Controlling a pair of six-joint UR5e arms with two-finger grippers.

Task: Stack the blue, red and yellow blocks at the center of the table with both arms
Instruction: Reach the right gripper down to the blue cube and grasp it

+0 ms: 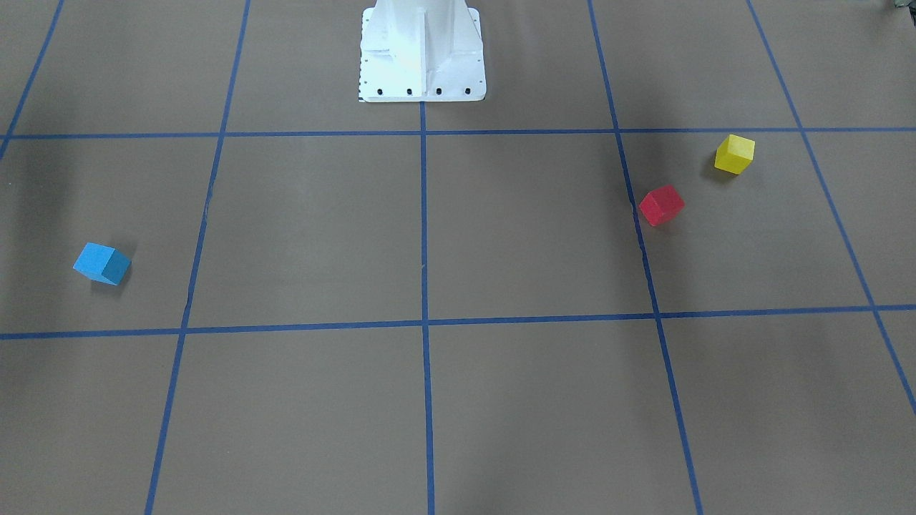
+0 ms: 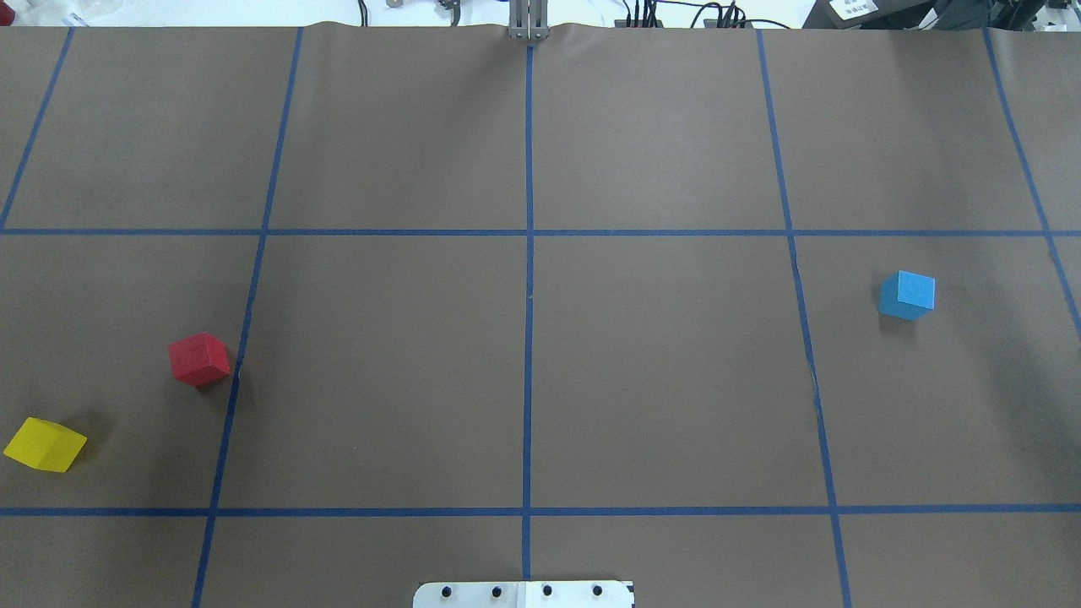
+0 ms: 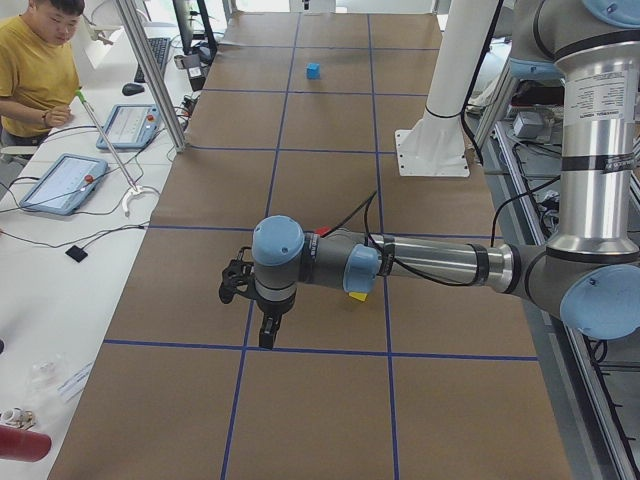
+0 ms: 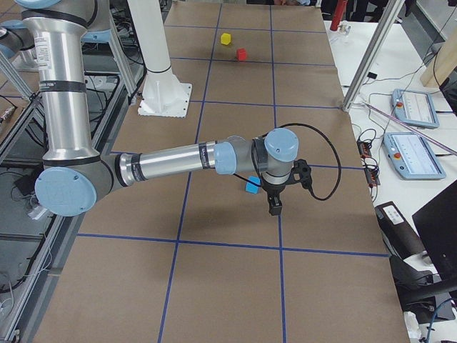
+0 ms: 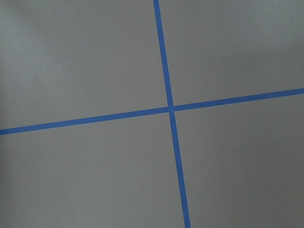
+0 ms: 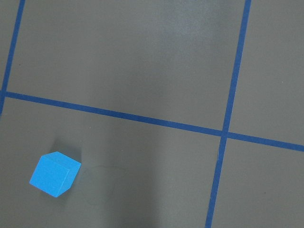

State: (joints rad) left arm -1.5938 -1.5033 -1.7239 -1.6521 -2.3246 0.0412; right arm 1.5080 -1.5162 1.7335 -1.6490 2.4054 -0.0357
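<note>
Skewed vs grid [image 2: 529,338]: blue block [image 2: 907,295]; red block [image 2: 198,359]; yellow block [image 2: 45,445]

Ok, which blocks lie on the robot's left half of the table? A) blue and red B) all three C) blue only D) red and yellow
D: in the overhead view the red block and yellow block lie left of the centre line, the blue block right of it.

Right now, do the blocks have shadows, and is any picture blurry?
Overhead exterior: each block, like the yellow block, throws a small soft shadow. Right wrist-mounted: a wide faint shadow lies beside the blue block. No view looks blurry.
</note>
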